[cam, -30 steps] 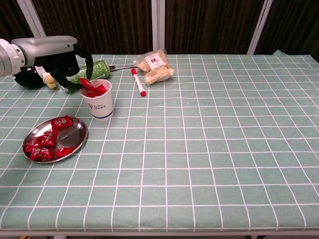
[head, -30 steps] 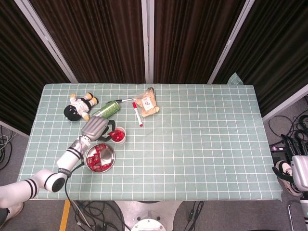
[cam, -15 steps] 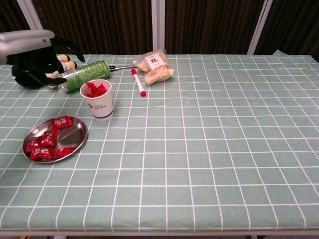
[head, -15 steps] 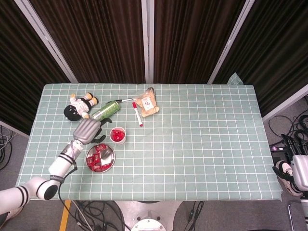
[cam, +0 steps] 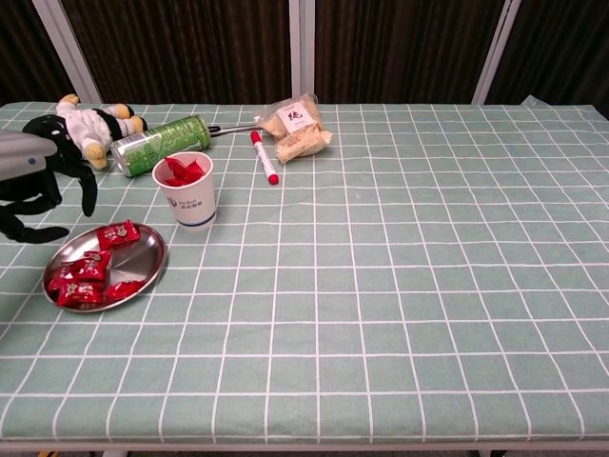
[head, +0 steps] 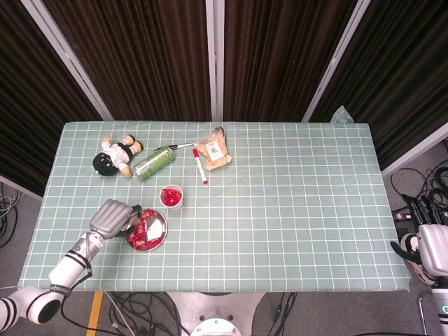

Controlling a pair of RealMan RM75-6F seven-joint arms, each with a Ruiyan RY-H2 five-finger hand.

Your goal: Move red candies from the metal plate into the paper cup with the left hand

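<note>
Left hand back at the plate, empty.
Left hand (head: 114, 218), fingers spread, has swung from cup (head: 171, 197) to plate (head: 162, 229); candies (cam: 88, 276) remain for another grab.

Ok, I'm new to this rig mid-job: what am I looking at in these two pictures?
Two cameras on one two-armed robot: the head view looks down from above, the chest view looks across the table. The left robot hand hovers beside the metal plate, fingers apart, holding nothing. Red candies lie on the plate, and more sit in the paper cup. Also on the cloth: a plush doll, a green can, a red marker and a snack bag. The right robot hand hangs off the table's edge.
</note>
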